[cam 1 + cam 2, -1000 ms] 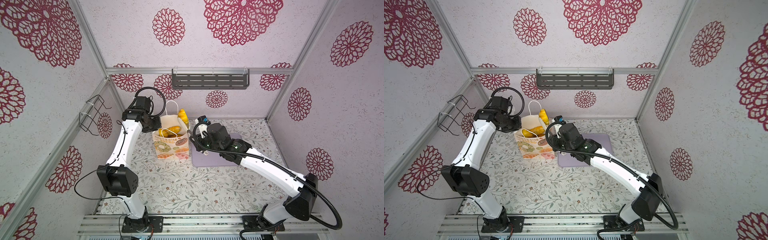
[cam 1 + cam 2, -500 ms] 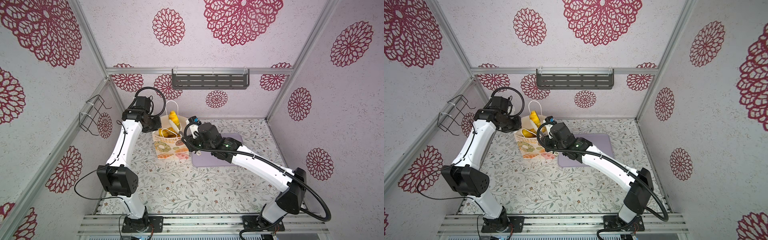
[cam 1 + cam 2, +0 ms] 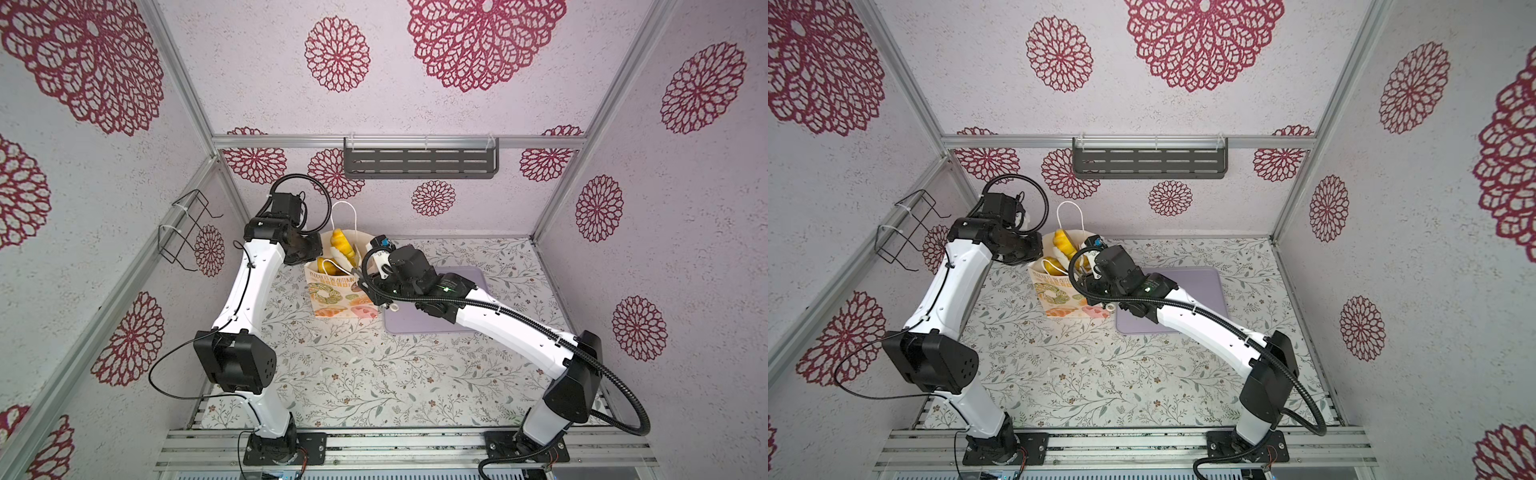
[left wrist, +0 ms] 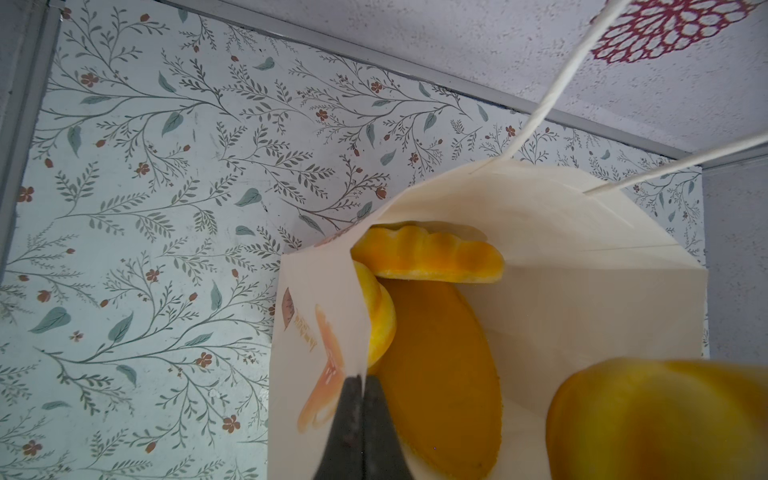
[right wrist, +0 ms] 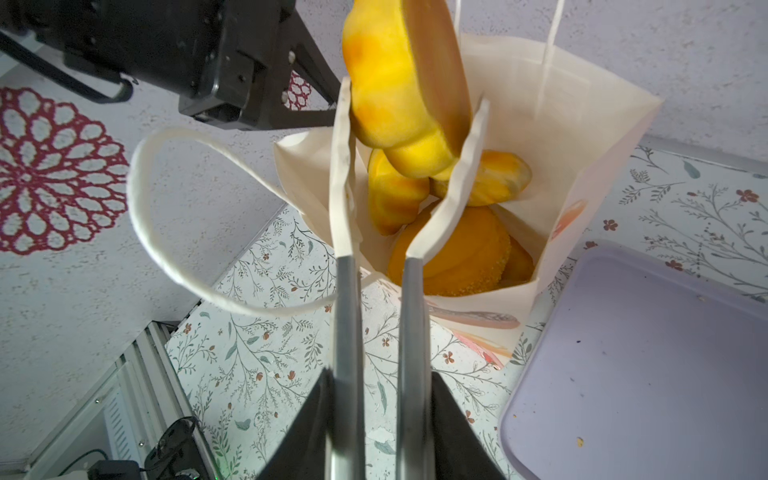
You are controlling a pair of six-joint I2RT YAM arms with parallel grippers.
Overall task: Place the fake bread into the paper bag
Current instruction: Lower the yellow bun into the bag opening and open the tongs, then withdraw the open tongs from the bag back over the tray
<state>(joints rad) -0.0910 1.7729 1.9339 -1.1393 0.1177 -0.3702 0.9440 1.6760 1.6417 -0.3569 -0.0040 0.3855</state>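
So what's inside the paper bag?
The paper bag holds golden toy loaves: a round bun, a ridged piece, an oval roll. Anything beneath them is covered. Another loaf hangs above, in the right gripper.

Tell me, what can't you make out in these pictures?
Loaf count in the paper bag: right wrist view, upper loaves cover lower ones.
Held loaf: cut off at that picture's edge; whether the right hand grips it, unclear.
Bag's print: top view, right arm hides part.

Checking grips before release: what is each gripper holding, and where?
Left gripper pinches the paper bag rim; right gripper clamps a ridged loaf across top and base.
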